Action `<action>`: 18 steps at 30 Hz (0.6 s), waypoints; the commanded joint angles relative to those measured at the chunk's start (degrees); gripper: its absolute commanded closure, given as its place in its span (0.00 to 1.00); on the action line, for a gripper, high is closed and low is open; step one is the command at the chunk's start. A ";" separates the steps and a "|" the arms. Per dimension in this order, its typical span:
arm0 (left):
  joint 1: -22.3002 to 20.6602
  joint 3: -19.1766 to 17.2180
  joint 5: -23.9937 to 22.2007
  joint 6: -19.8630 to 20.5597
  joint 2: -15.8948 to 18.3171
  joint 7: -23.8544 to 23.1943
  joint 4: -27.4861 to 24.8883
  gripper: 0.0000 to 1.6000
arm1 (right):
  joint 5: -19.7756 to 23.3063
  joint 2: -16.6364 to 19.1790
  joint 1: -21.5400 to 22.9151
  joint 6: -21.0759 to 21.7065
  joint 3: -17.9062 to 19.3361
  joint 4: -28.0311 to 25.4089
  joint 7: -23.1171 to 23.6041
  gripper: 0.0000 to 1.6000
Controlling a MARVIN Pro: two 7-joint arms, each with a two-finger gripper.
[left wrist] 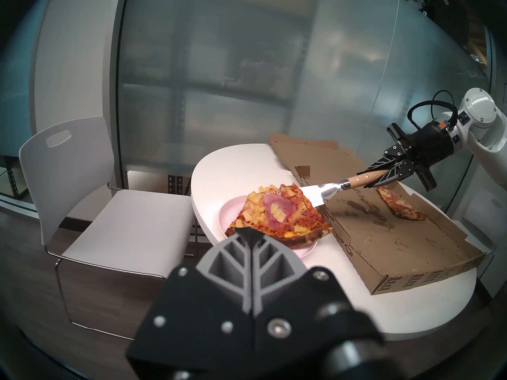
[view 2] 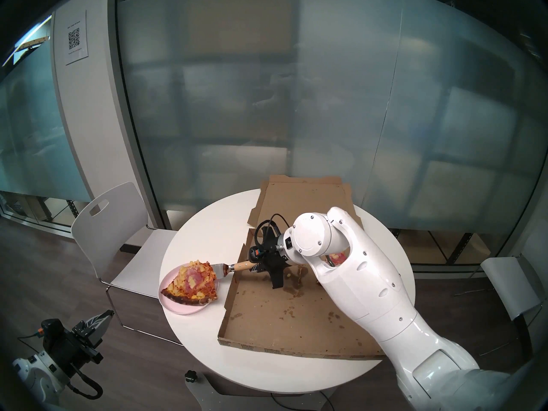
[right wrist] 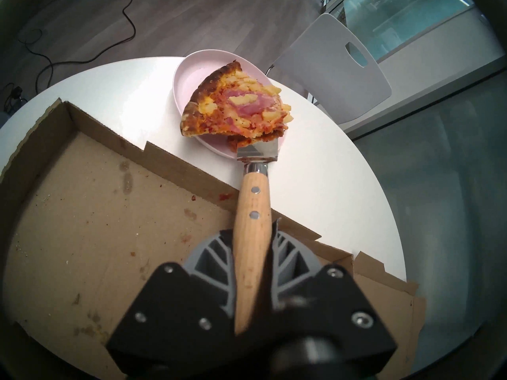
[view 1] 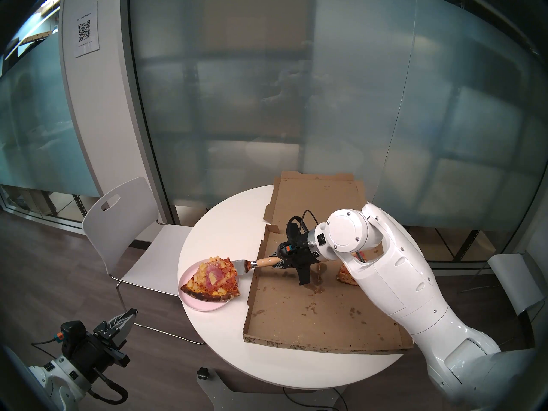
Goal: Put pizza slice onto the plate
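The pizza slice (view 1: pixel 212 278) with ham, pineapple and a charred crust lies over the pale pink plate (view 1: pixel 204 306) at the table's left edge. Its crust end rests on the plate (left wrist: pixel 230 212) and its tip end sits on the blade of a metal spatula (view 1: pixel 241 265). One crust corner overhangs the rim toward the box. My right gripper (view 1: pixel 277 260) is shut on the spatula's wooden handle (right wrist: pixel 252 220), above the box's left wall. My left gripper (view 1: pixel 133 312) is shut and empty, off the table at the lower left, pointing at the plate.
An open cardboard pizza box (view 1: pixel 311 297) fills the right of the round white table (view 1: pixel 225 223). A smaller slice (left wrist: pixel 400 206) lies in it, partly behind my right arm. A white chair (view 1: pixel 130 223) stands left of the table. A frosted glass wall is behind.
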 commanded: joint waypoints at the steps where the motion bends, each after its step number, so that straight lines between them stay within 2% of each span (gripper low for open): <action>1: 0.05 0.27 0.29 -0.17 -0.04 -0.02 -1.03 1.00 | -0.45 1.00 0.41 -0.26 0.47 -2.67 0.21 1.00; 18: -0.36 0.64 0.76 0.04 -0.24 -0.18 -0.89 1.00 | -1.10 3.43 -1.03 0.77 2.68 -7.20 3.22 1.00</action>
